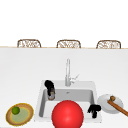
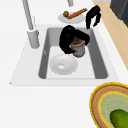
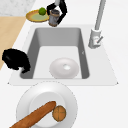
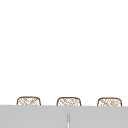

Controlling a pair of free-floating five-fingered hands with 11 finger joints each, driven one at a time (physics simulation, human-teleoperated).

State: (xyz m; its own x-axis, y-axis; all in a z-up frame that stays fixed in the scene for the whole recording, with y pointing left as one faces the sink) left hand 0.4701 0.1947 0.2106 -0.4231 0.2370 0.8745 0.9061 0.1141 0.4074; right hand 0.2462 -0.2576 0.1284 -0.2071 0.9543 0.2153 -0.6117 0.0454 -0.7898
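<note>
Black hands, red ball, seemingly grey-brown jar, yellow-rimmed green plate.

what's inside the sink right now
A white bowl lies on the sink floor. Above it, the left hand grips a small jar. The jar's contents cannot be seen.

Bowl in sink (faucet behind)
</note>
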